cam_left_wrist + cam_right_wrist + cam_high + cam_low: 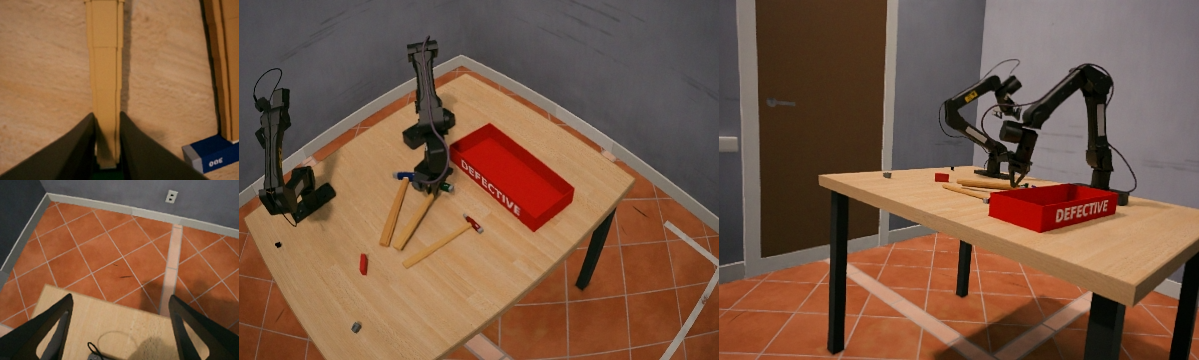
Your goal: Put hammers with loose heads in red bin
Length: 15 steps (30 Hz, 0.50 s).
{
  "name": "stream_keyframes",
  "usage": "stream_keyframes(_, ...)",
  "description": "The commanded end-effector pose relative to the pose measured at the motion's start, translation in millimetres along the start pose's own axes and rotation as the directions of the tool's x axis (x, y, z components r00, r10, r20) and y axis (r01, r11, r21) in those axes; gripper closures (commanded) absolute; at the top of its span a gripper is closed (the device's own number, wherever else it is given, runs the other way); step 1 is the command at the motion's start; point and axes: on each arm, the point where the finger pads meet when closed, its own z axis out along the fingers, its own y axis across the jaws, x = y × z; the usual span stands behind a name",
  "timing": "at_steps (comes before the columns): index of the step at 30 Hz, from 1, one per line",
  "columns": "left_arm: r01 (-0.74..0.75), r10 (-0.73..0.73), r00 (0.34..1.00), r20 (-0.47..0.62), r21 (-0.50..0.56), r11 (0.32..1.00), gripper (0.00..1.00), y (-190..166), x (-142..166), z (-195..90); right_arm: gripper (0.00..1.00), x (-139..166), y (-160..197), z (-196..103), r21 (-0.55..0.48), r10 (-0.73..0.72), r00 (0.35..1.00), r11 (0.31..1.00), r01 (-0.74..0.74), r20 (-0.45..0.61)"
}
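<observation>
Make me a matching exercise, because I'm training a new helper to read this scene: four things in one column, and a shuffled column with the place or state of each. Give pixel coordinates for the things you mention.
Things
1. Green-headed hammer (414,223) (106,76)
2. Blue-headed hammer (394,212) (212,152)
3. Red bin (553,214) (1019,210)
4. Right gripper (1007,113) (120,300)

Places and states
A. Open, raised above the table top
B. Marked DEFECTIVE, with no hammer inside
C. Gripped on its handle, near the head, by the left gripper (433,193) (107,119)
D. On the table, with 300 on its head

Right pairs
1-C
2-D
3-B
4-A
</observation>
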Motion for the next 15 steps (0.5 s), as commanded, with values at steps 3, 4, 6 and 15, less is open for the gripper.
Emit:
stream_keyframes(3,-0.014,0.017,0.997,0.070,-0.042,0.999,0.90,9,-21,-26,0.00,-7,6,-5,-0.025,-0.020,1.000,0.999,0.020,0.016)
stream_keyframes(4,-0.014,0.017,0.997,0.070,-0.042,0.999,0.90,9,-21,-26,0.00,-5,6,-4,-0.036,-0.012,1.000,0.999,0.012,0.004)
stream_keyframes(6,-0.014,0.017,0.997,0.070,-0.042,0.999,0.90,9,-21,-28,0.00,-5,7,-4,-0.040,-0.014,1.000,0.999,0.014,0.004)
stream_keyframes(15,-0.013,0.016,0.997,0.073,-0.044,0.999,0.90,9,-22,-34,0.00,-4,11,-5,-0.048,-0.026,1.000,0.999,0.026,0.002)
